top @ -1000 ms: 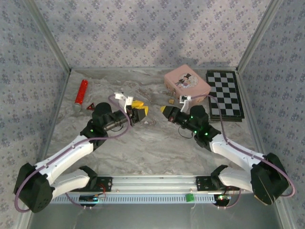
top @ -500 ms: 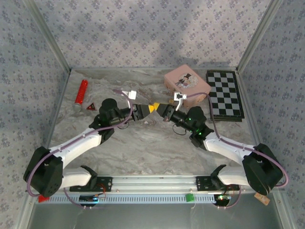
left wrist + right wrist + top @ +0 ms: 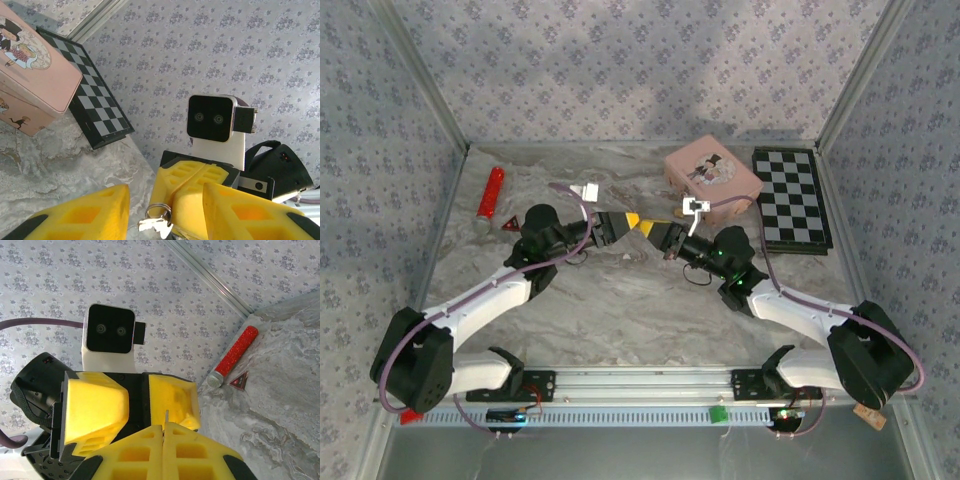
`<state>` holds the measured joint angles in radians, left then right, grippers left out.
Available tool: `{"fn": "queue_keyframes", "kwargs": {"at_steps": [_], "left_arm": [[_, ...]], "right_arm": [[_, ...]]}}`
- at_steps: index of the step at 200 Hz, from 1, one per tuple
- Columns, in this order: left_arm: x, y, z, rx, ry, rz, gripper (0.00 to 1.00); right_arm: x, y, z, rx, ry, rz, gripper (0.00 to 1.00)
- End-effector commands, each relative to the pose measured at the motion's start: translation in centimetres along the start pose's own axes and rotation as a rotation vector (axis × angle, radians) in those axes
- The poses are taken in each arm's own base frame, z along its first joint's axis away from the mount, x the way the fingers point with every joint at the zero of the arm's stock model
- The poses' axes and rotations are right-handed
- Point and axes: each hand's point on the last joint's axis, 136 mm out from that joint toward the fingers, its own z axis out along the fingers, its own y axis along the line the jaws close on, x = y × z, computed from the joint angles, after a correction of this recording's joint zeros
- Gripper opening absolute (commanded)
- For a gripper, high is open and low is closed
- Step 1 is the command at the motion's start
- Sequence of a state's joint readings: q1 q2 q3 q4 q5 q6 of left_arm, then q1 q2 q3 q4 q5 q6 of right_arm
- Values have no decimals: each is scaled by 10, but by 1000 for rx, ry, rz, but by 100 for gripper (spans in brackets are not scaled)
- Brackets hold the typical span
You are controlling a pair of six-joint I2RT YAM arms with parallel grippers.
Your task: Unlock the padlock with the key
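My right gripper point(image 3: 650, 229) is shut on a small silver key point(image 3: 159, 222) that hangs on a ring from its closed yellow fingers point(image 3: 197, 192). A thin sliver of metal point(image 3: 165, 416) pokes out between those pads in the right wrist view, where the right gripper point(image 3: 163, 429) sits at the bottom. My left gripper point(image 3: 625, 221) faces it tip to tip above mid-table and stands open point(image 3: 165, 195), its fingers point(image 3: 80, 215) either side of the right fingers and the key. The same open left gripper point(image 3: 135, 400) appears in the right wrist view. The brass padlock lies by the pink box.
A pink box point(image 3: 712, 173) stands at the back right, with a folded chessboard point(image 3: 792, 198) beside it. A red glitter microphone point(image 3: 490, 195) and a small red triangle point(image 3: 510, 226) lie at the back left. Patterned walls enclose the marble table point(image 3: 620, 310).
Both grippers swung in from their separate spots and now meet tip to tip over the middle of the table; the pair has since drifted slightly left.
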<state>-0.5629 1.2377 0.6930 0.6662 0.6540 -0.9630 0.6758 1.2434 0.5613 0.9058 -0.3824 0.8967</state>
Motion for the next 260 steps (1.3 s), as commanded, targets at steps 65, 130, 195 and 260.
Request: {"fn": "queue_keyframes", "kwargs": {"at_steps": [65,130,195,260], "left_arm": [[-7,-30,-5,88,-4,54,35],[-3,-34,-2,101,1,61,26],[-3,-36,-2,106,-5,67,27],[-1,-40,-1,128,-1,70,18]], "right_arm": [[-17,10,-6,-49,-68,-27,0],[-14,9,-3,-61,-54,-9,0],[-11,13,0,-90,-31,1,0],[-9,11,0,-87,-28,3,0]]}}
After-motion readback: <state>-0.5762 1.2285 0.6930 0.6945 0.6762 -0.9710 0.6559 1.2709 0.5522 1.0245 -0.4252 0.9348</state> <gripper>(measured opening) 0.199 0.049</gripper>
